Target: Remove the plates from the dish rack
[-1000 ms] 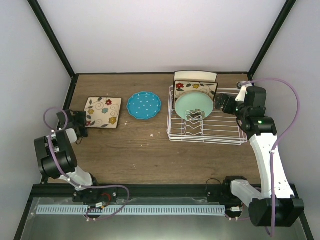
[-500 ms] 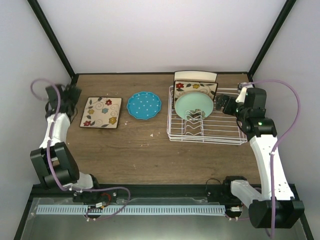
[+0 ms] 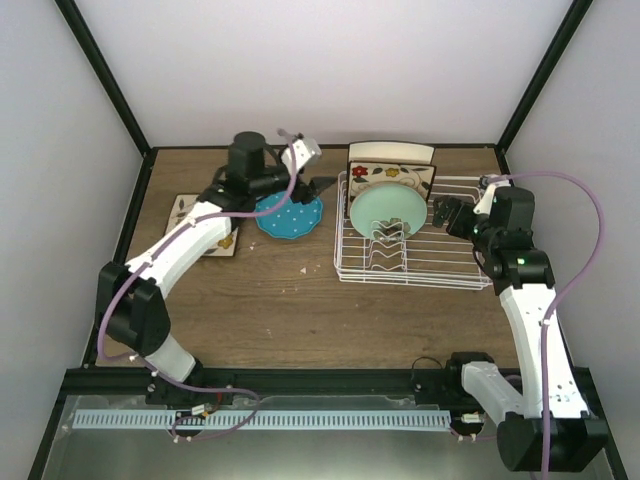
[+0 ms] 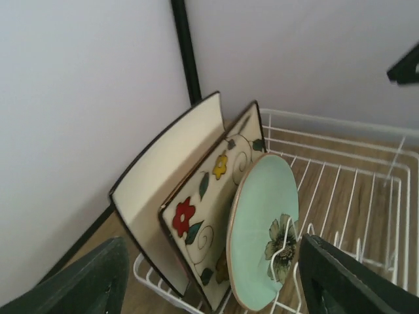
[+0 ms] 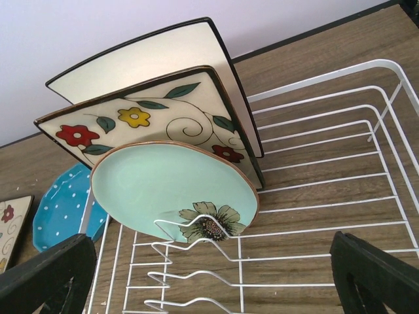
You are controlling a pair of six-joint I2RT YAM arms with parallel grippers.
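Observation:
The white wire dish rack holds three plates upright: a square plate showing its plain cream back, a square floral plate and a mint green flowered plate in front. My left gripper is open and empty, just left of the rack's back-left corner. In the left wrist view its open jaws face the mint plate. My right gripper is open and empty over the rack's right side, facing the mint plate. No pink plate is in view.
A round blue dotted plate lies flat on the table left of the rack, under my left forearm. A second square floral plate lies further left, partly hidden by the arm. The enclosure's walls and black posts stand close behind the rack.
My left arm has swung from the table's left edge up and right to the rack's back-left corner, now covering part of the square plate on the table. The right gripper has barely shifted.

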